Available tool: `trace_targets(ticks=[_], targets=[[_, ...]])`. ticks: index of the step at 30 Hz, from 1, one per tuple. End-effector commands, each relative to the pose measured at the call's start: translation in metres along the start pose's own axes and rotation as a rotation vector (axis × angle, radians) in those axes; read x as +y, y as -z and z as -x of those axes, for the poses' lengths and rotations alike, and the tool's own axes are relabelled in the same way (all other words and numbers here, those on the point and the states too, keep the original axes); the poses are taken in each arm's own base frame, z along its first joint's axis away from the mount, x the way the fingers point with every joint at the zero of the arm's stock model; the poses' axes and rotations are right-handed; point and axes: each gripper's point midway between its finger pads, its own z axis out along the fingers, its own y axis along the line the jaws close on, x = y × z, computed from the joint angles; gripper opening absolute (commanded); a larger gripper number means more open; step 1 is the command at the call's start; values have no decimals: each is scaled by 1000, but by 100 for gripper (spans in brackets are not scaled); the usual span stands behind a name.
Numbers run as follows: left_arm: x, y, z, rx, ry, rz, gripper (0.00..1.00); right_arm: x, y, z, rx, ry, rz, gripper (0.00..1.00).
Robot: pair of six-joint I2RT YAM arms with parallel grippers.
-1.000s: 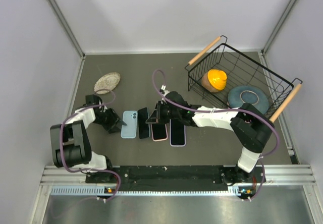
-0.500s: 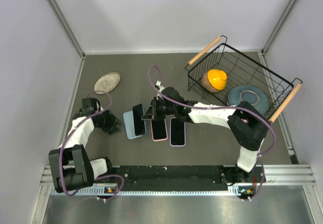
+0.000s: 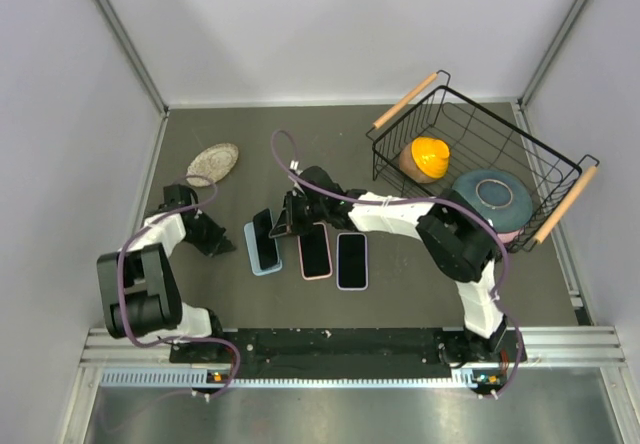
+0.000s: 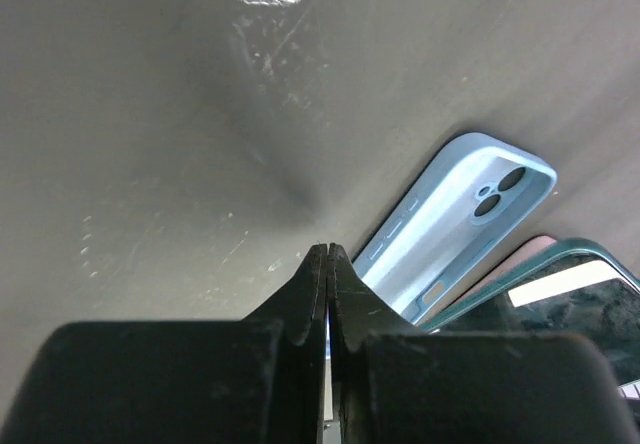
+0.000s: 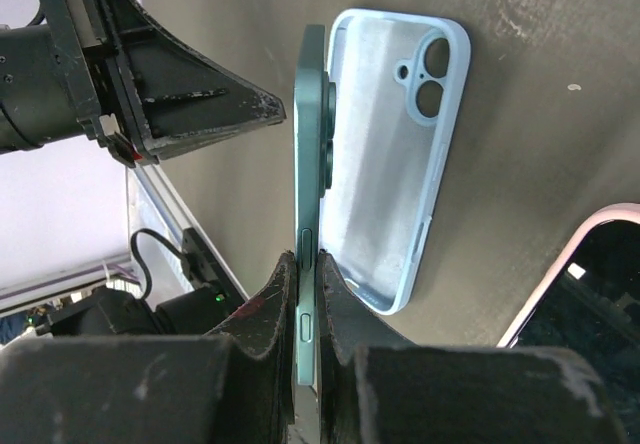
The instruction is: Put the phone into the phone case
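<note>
Grey tabletop (image 3: 420, 289) is bearing the phone case (image 5: 385, 144) just ahead of the right gripper (image 5: 308, 264), which is clamping the phone (image 5: 312, 124); left gripper (image 4: 327, 256) is sitting clenched, empty.

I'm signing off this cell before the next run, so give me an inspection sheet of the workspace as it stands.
Surface: dark grey table, scuffed.
Job's things: dark green phone held on edge over the light blue phone case, which lies open side up; not seated.
Clutter: pink-cased phone; pale-edged phone; wire basket holding an orange object; blue-grey plate; woven disc.
Grippers: left gripper shut, empty, beside the case; right gripper shut on the phone.
Cables: purple cable loops above the right arm; no snag seen.
Surroundings: pale walls; metal rail at the near edge.
</note>
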Motion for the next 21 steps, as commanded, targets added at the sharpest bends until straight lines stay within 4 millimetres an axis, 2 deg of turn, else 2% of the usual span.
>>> trace_targets(ticks=[1,6,13,21], targets=[[-20,-15,-11,92,-45,-154,0,32,-4,6,15,28,92,0],[-10,-26,-18,116,-30,-136,0,22,-14,1,41,18,71,0],[-9,-32,-31,148,-29,-178,0,0,-30,-8,75,3,38,0],[8,-33,-45,138,-15,-151,0,-15,-36,-1,38,-34,10,0]])
